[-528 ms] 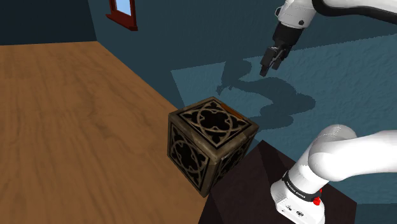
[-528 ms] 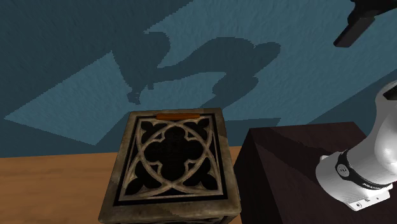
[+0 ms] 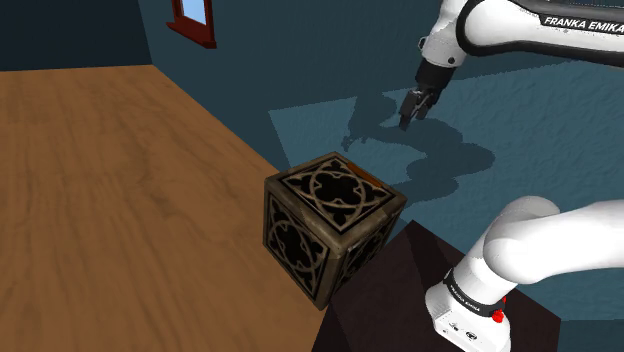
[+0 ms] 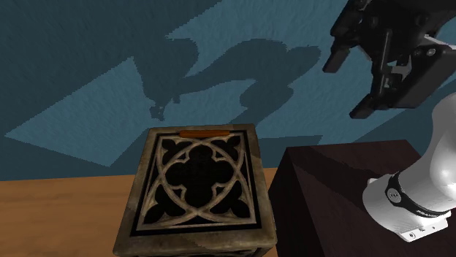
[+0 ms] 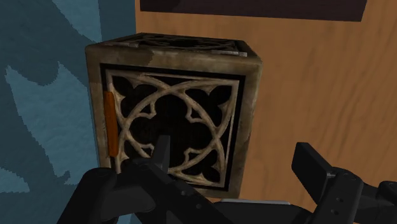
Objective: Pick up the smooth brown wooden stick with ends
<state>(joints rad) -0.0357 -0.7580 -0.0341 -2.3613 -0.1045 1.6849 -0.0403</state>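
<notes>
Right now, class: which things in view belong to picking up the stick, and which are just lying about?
Job in hand:
brown stick, lying along one top edge of its support
gripper, open, apart from the stick

Just about:
carved box under the stick
dark stand
red-framed window

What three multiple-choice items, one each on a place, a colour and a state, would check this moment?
1. Where is the stick?
A. under the box
B. on the box's top, along one edge
C. leaning against the box's side

2. What colour is the stick?
A. orange-brown
B. white
C. green

3. What state is the gripper in?
A. shut on the stick
B. open, in the air apart from the box
C. resting on the box

Key:
1 B, the stick lies flat along the rim of the carved top.
2 A, it shows orange-brown against the grey rim.
3 B, the fingers stand apart with nothing between them, clear of the box.
</notes>
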